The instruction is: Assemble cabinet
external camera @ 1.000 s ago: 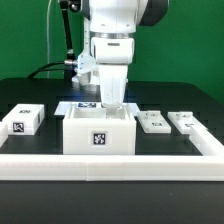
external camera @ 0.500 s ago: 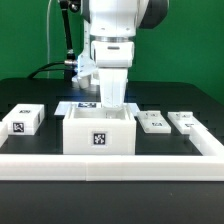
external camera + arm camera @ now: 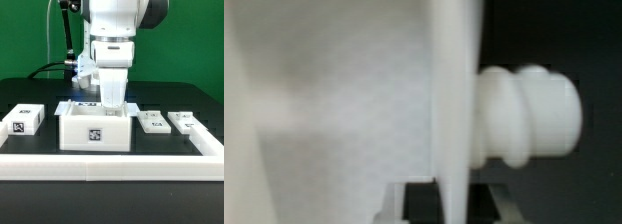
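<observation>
Since the large white plastic cabinet box [image 3: 95, 137] has shifted toward nine o'clock, the pincer [image 3: 113, 101] probably grips it; you cannot tell its opening.

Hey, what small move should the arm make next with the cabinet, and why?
Probably ease the cabinet slowly toward the front rail to square it. The gripper is down at its rear wall, fingertips hidden, and a loose panel lies on the exterior view's right, not yet fitted.
</observation>
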Available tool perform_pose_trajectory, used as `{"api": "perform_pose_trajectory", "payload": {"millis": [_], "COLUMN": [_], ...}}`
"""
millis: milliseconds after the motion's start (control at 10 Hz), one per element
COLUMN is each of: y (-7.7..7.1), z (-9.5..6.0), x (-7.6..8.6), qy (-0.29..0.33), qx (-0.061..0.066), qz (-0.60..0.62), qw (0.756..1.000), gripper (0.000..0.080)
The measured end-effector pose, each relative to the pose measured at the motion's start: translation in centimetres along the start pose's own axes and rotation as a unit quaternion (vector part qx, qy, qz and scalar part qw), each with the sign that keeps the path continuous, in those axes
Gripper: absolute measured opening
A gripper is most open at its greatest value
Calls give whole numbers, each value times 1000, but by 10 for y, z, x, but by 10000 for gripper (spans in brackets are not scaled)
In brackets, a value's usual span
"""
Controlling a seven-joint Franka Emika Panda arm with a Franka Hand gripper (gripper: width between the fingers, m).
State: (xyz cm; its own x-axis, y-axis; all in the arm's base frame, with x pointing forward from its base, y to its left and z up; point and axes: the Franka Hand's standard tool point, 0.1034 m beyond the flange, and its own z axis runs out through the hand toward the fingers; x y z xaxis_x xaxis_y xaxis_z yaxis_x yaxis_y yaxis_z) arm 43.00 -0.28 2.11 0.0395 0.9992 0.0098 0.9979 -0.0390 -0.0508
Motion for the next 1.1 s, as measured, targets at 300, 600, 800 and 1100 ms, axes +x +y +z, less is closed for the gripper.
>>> {"api": "perform_pose_trajectory", "payload": {"millis": [300, 600, 800, 1100], "y": [0, 0, 9, 45], "z": [0, 0, -3, -8], "x": [0, 0, 1, 16], "qy": [0, 0, 0, 4], "qx": [-1, -1, 0, -4], "qz": [0, 0, -1, -23], "qw": [1000, 1000, 1000, 1000], "gripper": [37, 37, 38, 38]}}
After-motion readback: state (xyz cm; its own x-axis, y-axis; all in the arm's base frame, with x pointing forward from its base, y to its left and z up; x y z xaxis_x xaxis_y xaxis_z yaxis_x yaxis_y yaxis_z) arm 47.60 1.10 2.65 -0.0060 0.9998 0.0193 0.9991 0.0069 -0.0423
